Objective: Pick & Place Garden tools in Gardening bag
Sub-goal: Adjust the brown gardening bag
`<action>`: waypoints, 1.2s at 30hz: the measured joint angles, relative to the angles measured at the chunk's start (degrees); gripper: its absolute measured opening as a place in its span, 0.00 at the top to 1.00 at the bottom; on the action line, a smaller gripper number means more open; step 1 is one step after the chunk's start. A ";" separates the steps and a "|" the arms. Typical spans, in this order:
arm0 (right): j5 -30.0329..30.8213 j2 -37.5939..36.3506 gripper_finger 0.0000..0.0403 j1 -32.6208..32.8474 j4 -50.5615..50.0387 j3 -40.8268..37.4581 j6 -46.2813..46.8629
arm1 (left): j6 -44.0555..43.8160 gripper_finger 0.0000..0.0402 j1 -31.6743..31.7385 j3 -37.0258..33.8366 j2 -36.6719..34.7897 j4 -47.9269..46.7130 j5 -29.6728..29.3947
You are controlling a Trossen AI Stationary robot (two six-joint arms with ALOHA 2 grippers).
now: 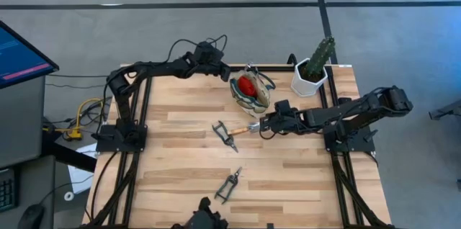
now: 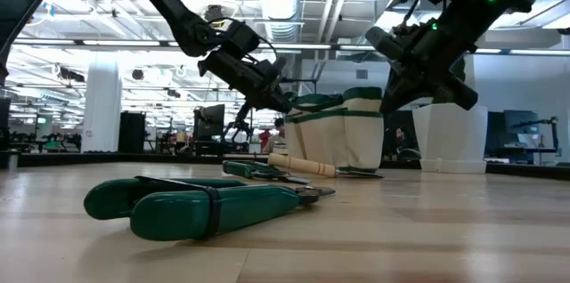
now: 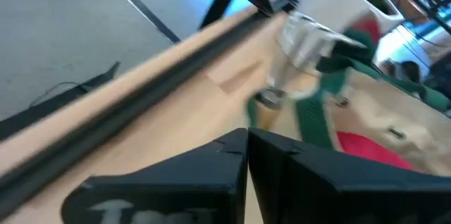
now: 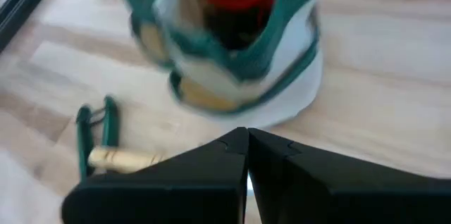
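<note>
Our right gripper hangs with its fingers pressed together on nothing, well above the table between the gardening bag and the tools in the middle of the table. We judge it sits there because the nearest tool, the wooden-handled one with green-handled shears crossed over it, lies right beside it. Nearer the front edge, the dark-handled pruning shears lie alone, well apart from the bag. The bag itself stands toward the far edge, mouth up, with the red-headed tool already inside. Our left gripper, fingers likewise together and empty, hovers close by the bag's far left side, perhaps to steady it. A white pot with a cactus stands in the far right corner. Everything rests on a pale wooden-plank table; beyond it we see grey floor and a wide, brightly lit hall.
</note>
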 joint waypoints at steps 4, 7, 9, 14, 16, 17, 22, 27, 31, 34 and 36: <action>-0.54 0.55 1.00 1.03 -2.91 -0.34 3.47 | -0.34 1.00 0.91 0.01 1.08 -0.02 0.52; -0.44 0.52 1.00 0.97 -2.30 -1.95 5.49 | -1.25 1.00 0.47 -0.02 2.88 0.19 2.35; -0.10 0.52 1.00 0.86 -0.06 -3.56 5.83 | -1.69 1.00 0.23 0.02 4.00 1.06 2.67; 1.48 0.52 1.00 -1.25 4.26 -5.44 4.52 | -1.98 1.00 -0.23 -0.09 5.92 1.44 3.81; 1.44 0.52 1.00 -2.97 7.15 -5.44 0.99 | -1.94 1.00 -0.45 -0.04 5.90 1.81 4.81; 1.30 0.52 1.00 -4.01 9.20 -5.44 -1.20 | -1.95 1.00 -0.51 -0.04 5.90 1.74 5.26; -3.21 0.52 1.00 -9.89 15.09 -5.44 -9.02 | -3.06 1.00 -1.32 -0.13 5.90 1.62 9.71; -7.33 0.52 1.00 -14.11 15.92 -5.44 -14.34 | -4.33 1.00 -3.30 -2.65 4.76 -0.50 13.92; -10.72 0.52 1.00 -17.02 17.12 -5.44 -17.75 | -3.76 1.00 -4.25 -7.39 1.04 -1.54 13.29; -11.47 0.52 1.00 -18.84 18.34 -5.44 -20.11 | -3.00 1.00 -4.23 -12.30 -4.45 -1.68 10.49; -13.10 0.52 1.00 -20.25 19.94 -5.44 -21.74 | -2.62 1.00 -3.76 -15.47 -8.50 -1.42 7.65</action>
